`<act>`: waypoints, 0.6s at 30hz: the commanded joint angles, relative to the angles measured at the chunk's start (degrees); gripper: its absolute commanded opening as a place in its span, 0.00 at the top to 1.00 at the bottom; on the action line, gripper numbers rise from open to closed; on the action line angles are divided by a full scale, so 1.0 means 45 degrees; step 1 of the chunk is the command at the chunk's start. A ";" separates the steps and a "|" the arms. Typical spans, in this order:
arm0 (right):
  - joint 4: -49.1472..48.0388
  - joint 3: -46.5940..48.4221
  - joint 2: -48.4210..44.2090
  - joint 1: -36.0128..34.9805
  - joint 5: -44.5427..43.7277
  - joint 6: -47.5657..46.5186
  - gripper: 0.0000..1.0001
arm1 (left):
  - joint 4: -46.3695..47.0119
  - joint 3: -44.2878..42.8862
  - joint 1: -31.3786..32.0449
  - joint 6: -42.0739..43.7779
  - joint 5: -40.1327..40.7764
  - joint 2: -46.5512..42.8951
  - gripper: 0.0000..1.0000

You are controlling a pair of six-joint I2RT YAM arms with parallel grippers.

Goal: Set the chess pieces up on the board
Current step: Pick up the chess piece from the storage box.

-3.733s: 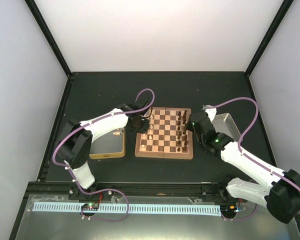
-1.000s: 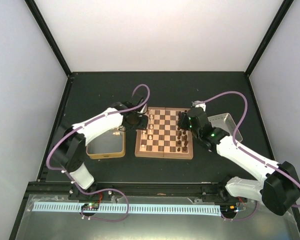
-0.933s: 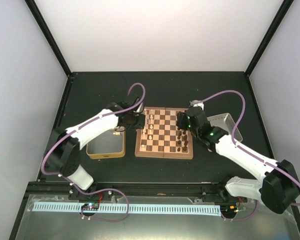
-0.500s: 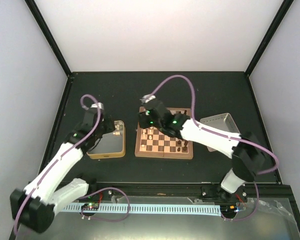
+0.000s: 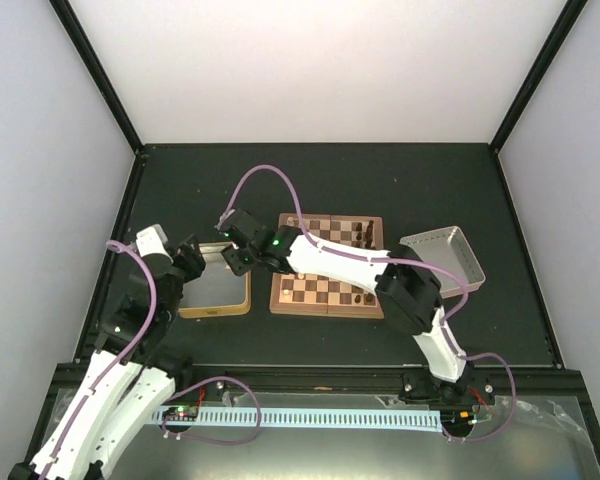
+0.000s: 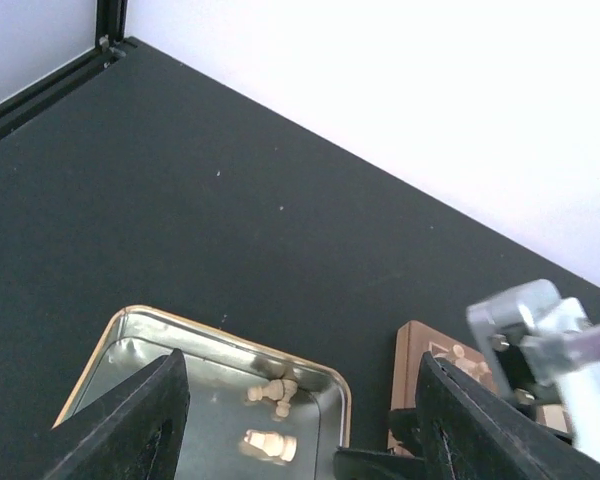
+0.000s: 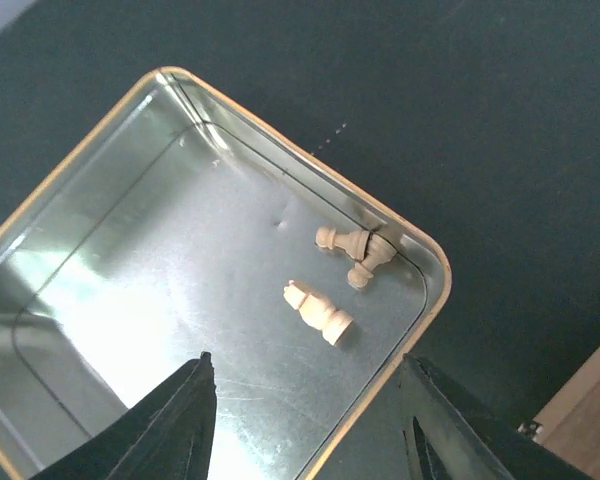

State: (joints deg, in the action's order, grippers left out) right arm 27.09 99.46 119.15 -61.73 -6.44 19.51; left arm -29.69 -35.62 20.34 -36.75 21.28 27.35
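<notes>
- Top external view puts the left claw [image 5: 188, 260] at the left end of the gold tin [image 5: 216, 300], close to its own side of the worktop [image 5: 310, 180]. In its wrist view the fingers stand wide apart with nothing between them.
- Inside the tin, three pale chess pieces [image 6: 268, 445] lie on their sides near one corner. A lone piece [image 7: 320, 313] rests on the bare floor, and a pair [image 7: 355, 250] touch each other against the wall.
- Over that corner hangs the right claw [image 7: 306, 362], spread wide and empty, so it looks the nearer of the two. The lone piece lies just ahead of its gap, long axis slanting across the line between the fingers. I judge a wrist turn is needed before closing.
- The board [image 5: 310, 292] sits just right of the tin, with dark pieces [image 5: 365, 236] along its right side.
</notes>
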 commanded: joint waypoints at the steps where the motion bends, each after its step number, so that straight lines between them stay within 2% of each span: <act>1: 0.1073 0.1116 0.0976 -0.0031 0.0023 -0.0658 0.50 | -0.0076 0.0248 -0.0085 -0.0373 0.0283 0.0024 0.36; 18: 0.2589 0.3249 0.3418 -0.0031 -0.0166 -0.1102 0.47 | -0.0083 0.0511 -0.0105 -0.0576 0.0125 0.0549 0.35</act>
State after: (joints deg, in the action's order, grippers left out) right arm 35.83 112.01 132.84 -61.73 -6.46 15.42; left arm -30.09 -33.61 20.25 -38.41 21.37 29.36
